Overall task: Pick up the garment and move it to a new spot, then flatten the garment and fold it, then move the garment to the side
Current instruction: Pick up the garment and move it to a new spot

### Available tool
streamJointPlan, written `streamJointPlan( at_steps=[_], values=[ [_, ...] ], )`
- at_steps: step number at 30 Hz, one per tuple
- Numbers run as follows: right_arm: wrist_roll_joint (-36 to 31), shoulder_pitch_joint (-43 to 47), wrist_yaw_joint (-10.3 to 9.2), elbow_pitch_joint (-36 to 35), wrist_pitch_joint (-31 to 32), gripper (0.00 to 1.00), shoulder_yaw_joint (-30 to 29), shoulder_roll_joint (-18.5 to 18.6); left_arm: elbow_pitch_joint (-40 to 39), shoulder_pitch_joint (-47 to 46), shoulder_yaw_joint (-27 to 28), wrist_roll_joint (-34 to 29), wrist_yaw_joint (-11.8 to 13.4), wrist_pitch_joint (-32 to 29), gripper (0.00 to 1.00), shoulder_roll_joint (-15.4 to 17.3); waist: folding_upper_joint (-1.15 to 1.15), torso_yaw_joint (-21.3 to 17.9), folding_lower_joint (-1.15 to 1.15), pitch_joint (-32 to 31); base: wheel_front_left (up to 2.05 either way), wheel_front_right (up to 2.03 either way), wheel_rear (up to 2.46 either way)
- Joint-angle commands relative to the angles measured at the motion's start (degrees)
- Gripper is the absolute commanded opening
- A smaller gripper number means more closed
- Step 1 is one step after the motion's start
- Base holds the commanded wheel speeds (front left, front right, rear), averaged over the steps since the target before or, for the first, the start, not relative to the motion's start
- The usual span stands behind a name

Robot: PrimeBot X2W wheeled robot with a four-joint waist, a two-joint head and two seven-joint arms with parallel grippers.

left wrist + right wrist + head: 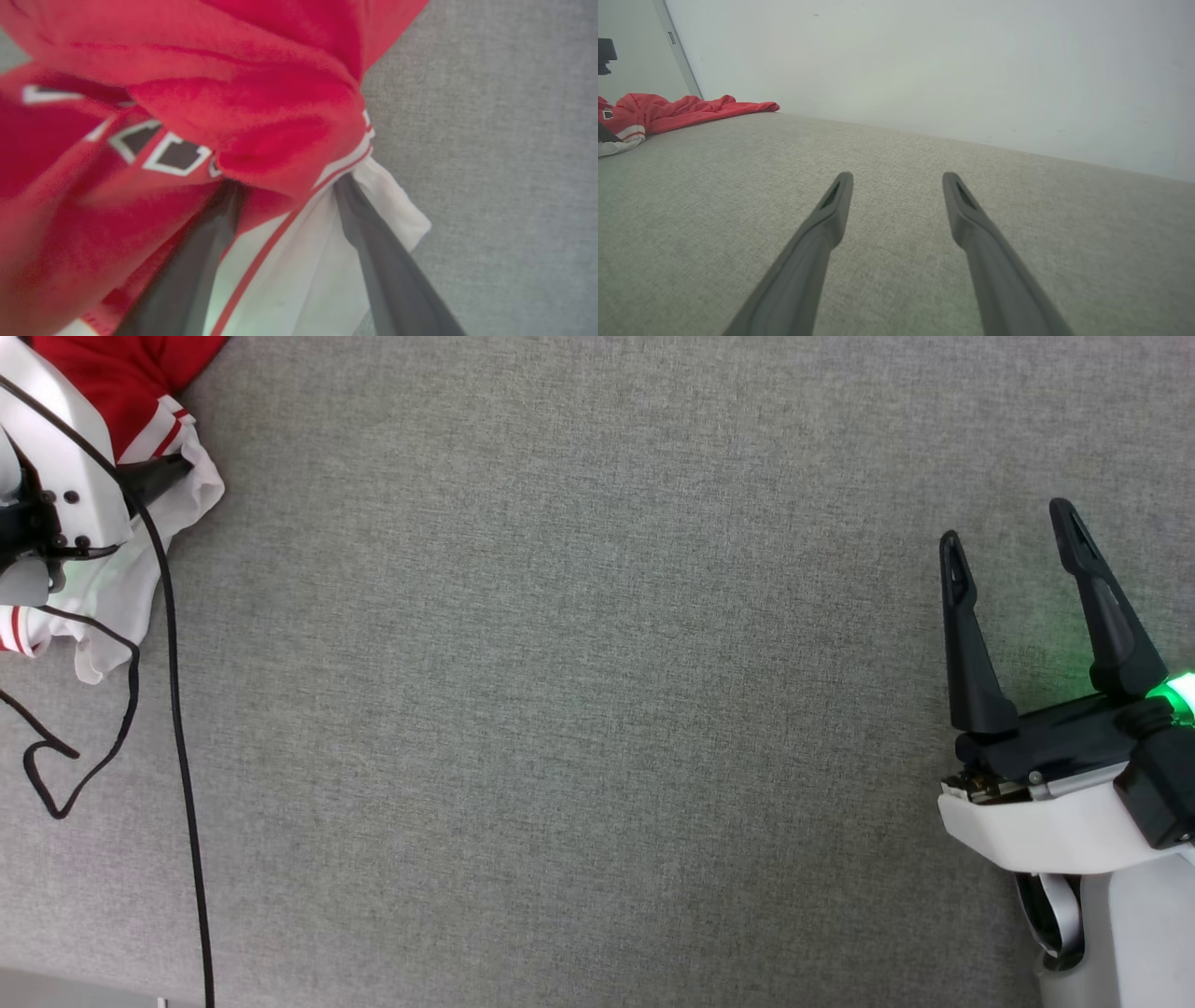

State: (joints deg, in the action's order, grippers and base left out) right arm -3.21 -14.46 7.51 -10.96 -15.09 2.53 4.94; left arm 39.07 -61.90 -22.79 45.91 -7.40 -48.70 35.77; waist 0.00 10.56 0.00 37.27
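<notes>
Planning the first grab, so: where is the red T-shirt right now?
In the head view, the garment lies bunched at the far-left top corner of the grey surface, the open left gripper straddling its white sleeve.

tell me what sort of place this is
Probably an indoor robot test space: a broad grey woven-fabric work surface, a bare white wall behind it, and a loose black cable beside a crumpled red-and-white T-shirt.

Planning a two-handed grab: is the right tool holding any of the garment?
No: the right tool stands open and empty over the grey surface, well apart from the garment.
</notes>
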Motion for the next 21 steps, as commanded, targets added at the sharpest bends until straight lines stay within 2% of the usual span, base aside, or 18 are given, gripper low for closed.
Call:
streamJointPlan(
  at_steps=[1,3,4,5,6,11,12,21],
  values=[
    [-0.51,-1.25,-0.04,-0.36,-0.12,1.0,0.16,0.19,2.11,1.72,-1.86,-0.41,-0.01,-0.35,1.0,-1.24,0.0,-0.1,0.0,0.47,0.0,0.0,0.0],
    [-0.42,-1.26,-0.04,-0.43,-0.12,1.0,0.35,0.12,3.03,2.14,-2.98,0.41,-0.01,-0.43,1.0,-2.08,0.0,-0.16,0.0,0.66,0.0,0.0,0.0],
    [-0.35,-1.34,-0.04,-0.47,-0.12,1.0,0.43,0.08,3.24,2.17,-3.53,0.64,-0.01,-0.26,0.93,-2.44,0.0,-0.19,0.0,0.68,0.0,0.0,0.0],
    [-0.28,-1.42,-0.04,-0.49,-0.12,1.0,0.44,0.04,3.37,2.1,-4.16,0.82,-0.01,-0.11,0.36,-2.48,0.0,-0.21,0.0,0.62,0.0,0.0,0.0],
    [-0.22,-1.51,-0.04,-0.5,-0.12,1.0,0.43,0.0,3.43,2.08,-4.64,1.13,-0.02,0.1,0.0,-2.41,0.0,-0.21,0.0,0.5,0.0,0.0,0.0],
    [0.09,-1.48,-0.04,-0.16,-0.12,1.0,0.44,-0.17,2.19,0.18,-6.0,2.3,-0.02,2.93,0.0,0.22,0.0,-0.13,0.0,-1.35,0.0,0.0,0.0],
    [0.45,-0.89,-0.04,0.23,-0.12,1.0,0.2,-0.39,-0.09,-2.01,-6.74,2.88,-0.02,6.0,0.0,1.48,0.0,0.07,0.0,-3.12,0.0,0.0,0.0],
    [1.52,1.01,-0.04,1.31,-0.12,1.0,-0.25,-1.27,-10.29,-4.73,-13.45,4.78,-0.03,12.21,0.0,5.78,0.0,0.71,0.0,-9.17,0.0,0.0,0.0]
  ],
)
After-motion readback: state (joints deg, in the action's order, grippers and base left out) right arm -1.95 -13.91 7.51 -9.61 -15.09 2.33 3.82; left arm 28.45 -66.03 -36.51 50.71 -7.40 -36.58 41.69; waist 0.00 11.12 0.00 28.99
